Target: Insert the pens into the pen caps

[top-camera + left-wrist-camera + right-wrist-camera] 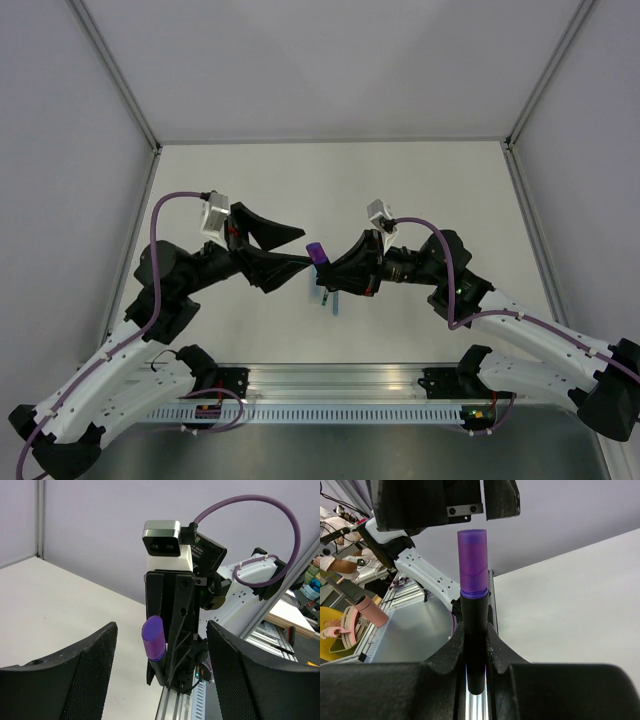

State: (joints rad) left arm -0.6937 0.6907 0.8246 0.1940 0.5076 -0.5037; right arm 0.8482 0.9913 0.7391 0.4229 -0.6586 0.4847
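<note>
A black-and-purple marker (473, 625) stands up out of my right gripper (475, 645), which is shut on its black barrel. A purple pen cap (472, 565) sits on the marker's upper end. In the top view the capped end (316, 252) points at my left gripper (301, 250), with the right gripper (337, 268) behind it. My left gripper (161, 630) is open, its pads wide apart on either side of the purple cap (153, 637) without touching it. On the table below the grippers lie a pale-blue highlighter (323, 294) and a thin blue pen (334, 304), both partly hidden.
Both arms meet above the middle of the white table (420, 190), slightly towards its near side. An aluminium rail (330, 385) runs along the near edge between the arm bases. White walls with metal frame posts (120, 90) enclose the table on three sides.
</note>
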